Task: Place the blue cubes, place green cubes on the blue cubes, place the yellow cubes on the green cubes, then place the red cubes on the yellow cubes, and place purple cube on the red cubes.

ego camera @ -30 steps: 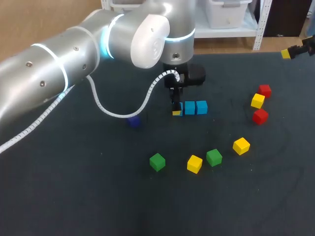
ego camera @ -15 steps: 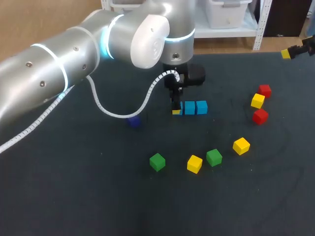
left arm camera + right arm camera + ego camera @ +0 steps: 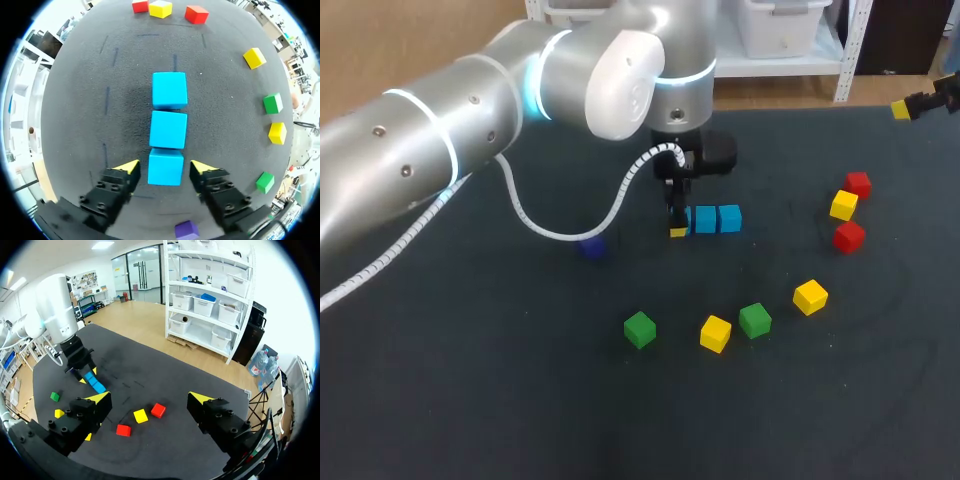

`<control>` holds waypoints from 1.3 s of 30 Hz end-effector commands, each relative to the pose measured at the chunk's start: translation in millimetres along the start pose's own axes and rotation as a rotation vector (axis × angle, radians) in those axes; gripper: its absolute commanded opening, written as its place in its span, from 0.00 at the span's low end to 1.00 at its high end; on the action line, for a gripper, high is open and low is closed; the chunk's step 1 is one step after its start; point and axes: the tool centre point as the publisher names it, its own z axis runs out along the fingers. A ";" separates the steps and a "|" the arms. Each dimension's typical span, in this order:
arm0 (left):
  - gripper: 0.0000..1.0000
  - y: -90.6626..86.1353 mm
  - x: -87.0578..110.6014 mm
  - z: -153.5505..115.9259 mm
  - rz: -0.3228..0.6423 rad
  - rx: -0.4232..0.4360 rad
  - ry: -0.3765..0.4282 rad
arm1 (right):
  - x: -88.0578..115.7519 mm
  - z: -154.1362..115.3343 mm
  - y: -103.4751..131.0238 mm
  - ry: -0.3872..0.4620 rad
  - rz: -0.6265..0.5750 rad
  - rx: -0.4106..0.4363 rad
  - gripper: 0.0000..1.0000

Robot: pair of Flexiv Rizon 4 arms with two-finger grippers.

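1. Bench (image 3: 470,400): dark mat surface, carrying every cube
2. Left arm (image 3: 450,110): comes in from the left edge and reaches past the middle towards the far edge, wrist pointing down
3. Right hand (image 3: 150,398): held high over the far right corner, fingers wide apart, holding nothing
4. Left hand (image 3: 165,167): low over the bench, fingers moderately spread; the end cube of the blue row sits between the yellow tips with a gap on each side, not gripped
5. Three blue cubes (image 3: 168,130): one straight row, set end to end, beyond the middle of the bench towards the far edge, running from the left hand towards the right edge
6. Three yellow cubes (image 3: 716,333): two nearer the near edge than the blue row, one close to the right edge
7. Two green cubes (image 3: 755,320): in that same loose line, alternating with the two yellow ones
8. Two red cubes (image 3: 849,237): by the right edge, either side of the third yellow cube
9. One purple cube (image 3: 592,246): alone, left of the blue row, under the arm's cable
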 end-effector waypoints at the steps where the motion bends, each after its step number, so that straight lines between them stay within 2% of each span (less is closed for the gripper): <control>1: 1.00 -2.2 1.2 0.2 0.001 0.002 0.000 | -0.1 0.2 0.0 0.001 0.000 0.002 1.00; 11: 1.00 -2.7 1.1 -4.4 -0.013 -0.014 -0.006 | -0.1 0.2 0.0 0.001 0.000 0.002 1.00; 16: 1.00 -5.9 9.9 -28.1 -0.032 -0.048 -0.021 | -0.1 0.2 0.0 0.001 0.000 0.002 1.00; 22: 1.00 -15.0 24.7 -47.2 -0.030 -0.042 -0.022 | -0.1 0.2 0.0 0.001 0.000 0.002 1.00; 25: 1.00 -21.3 32.4 -54.1 -0.053 -0.021 -0.007 | -0.1 0.2 0.0 0.001 0.000 0.002 1.00; 27: 1.00 -27.1 36.5 -58.7 -0.070 -0.018 0.034 | -0.1 0.2 0.0 0.001 0.000 0.002 1.00; 28: 1.00 -30.2 38.8 -60.1 -0.083 -0.012 0.024 | -0.1 0.2 0.0 0.001 0.000 0.002 1.00; 30: 1.00 -36.6 42.8 -61.9 -0.091 -0.032 0.053 | -0.1 0.2 0.0 0.001 0.000 0.002 1.00; 33: 1.00 -47.5 48.6 -62.5 -0.110 -0.003 0.045 | -0.1 0.2 0.0 0.001 0.000 0.002 1.00; 39: 1.00 -79.3 54.5 -72.3 -0.171 -0.012 0.072 | -0.1 0.2 0.0 0.001 0.000 0.002 1.00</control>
